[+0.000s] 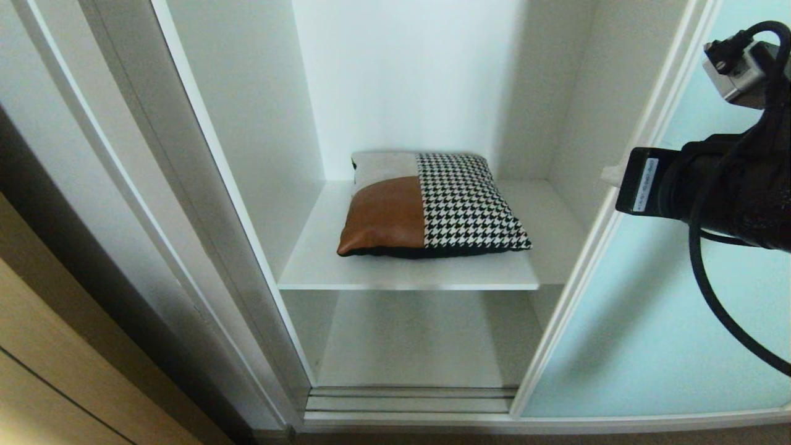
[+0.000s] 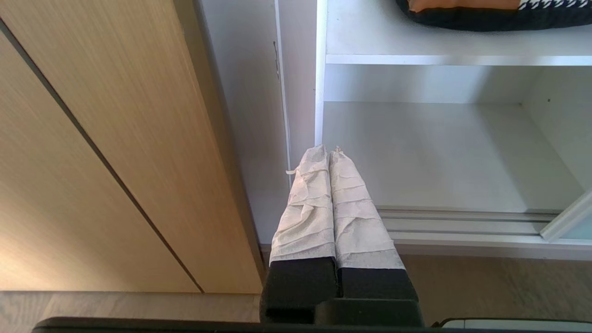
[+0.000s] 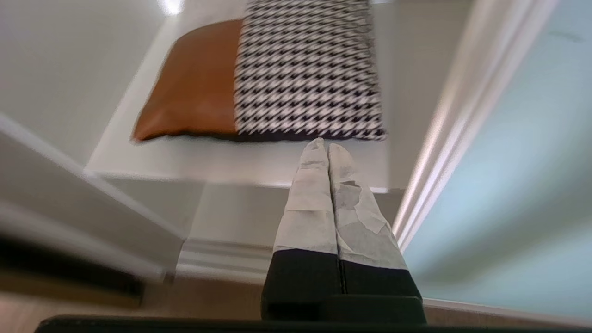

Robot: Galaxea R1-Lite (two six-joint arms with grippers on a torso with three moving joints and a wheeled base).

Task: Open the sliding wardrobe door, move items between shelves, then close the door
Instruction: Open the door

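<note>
From my station I see the cushion (image 1: 432, 204) lying flat on the upper shelf (image 1: 321, 266), its front edge near the shelf's front edge and closer to the left wall than the right. Its right half is black-and-white houndstooth, its front-left patch rust-brown, its back-left patch beige-grey, with black edging beneath. The sliding wardrobe door (image 1: 649, 321), frosted pale aqua in a silvery-white frame, stands pushed right, leaving the compartment open. My right gripper (image 3: 328, 148) is clenched and empty, short of the shelf's front edge. My left gripper (image 2: 329, 152) is clenched too, low by the lower shelf (image 2: 439, 152).
</note>
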